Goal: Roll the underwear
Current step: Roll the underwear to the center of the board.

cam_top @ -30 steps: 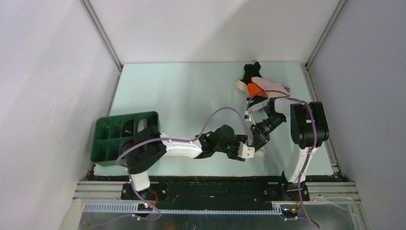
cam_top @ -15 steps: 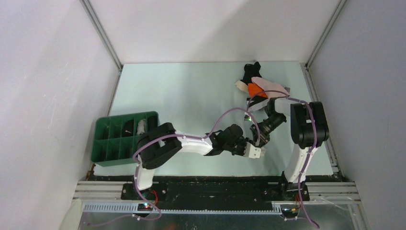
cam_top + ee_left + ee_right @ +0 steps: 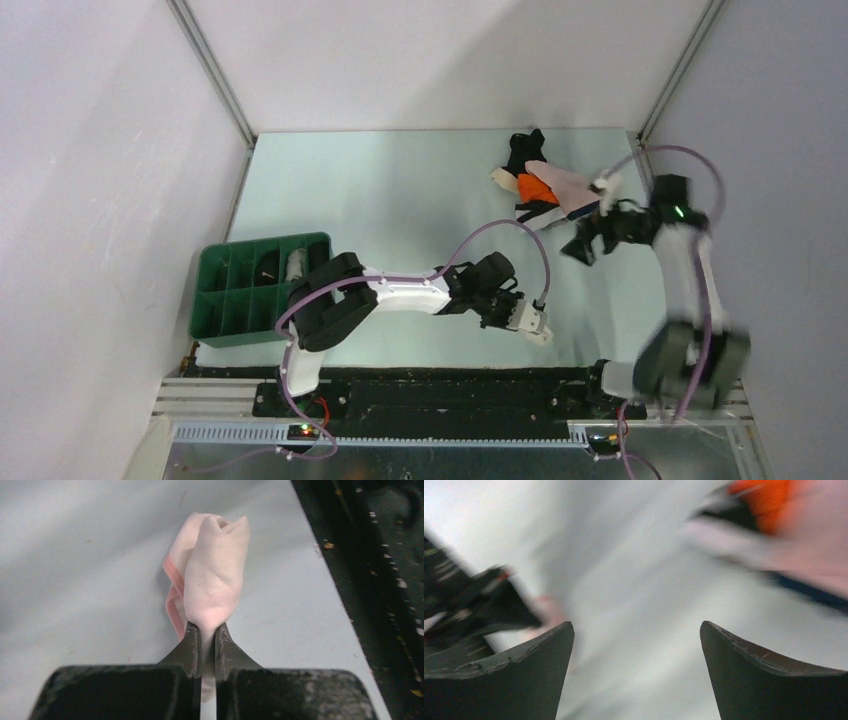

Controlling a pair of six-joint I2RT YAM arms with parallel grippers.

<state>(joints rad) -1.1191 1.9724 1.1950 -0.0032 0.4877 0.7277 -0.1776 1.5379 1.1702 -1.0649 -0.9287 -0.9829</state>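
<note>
A rolled pale pink underwear [image 3: 215, 575] lies on the light table near its front edge, one end pinched between the fingers of my left gripper [image 3: 205, 627], which is shut on it. From above, the left gripper [image 3: 535, 328] reaches far to the right, low over the table. My right gripper [image 3: 580, 245] hangs open and holds nothing [image 3: 636, 625]; its wrist view is blurred. It sits just in front of a pile of underwear [image 3: 545, 188] in pink, orange, white and black at the back right. An orange piece [image 3: 774, 500] shows at the upper right of the right wrist view.
A green plastic tray [image 3: 215, 300] with dividers stands at the front left, with a pale roll [image 3: 295, 262] in one compartment. The table's dark front edge [image 3: 360, 580] runs close to the right of the pink roll. White walls enclose the table.
My left gripper has closed on the pink roll and come down a little. My right gripper has opened, let go, and swung up and back toward the pile at the right.
</note>
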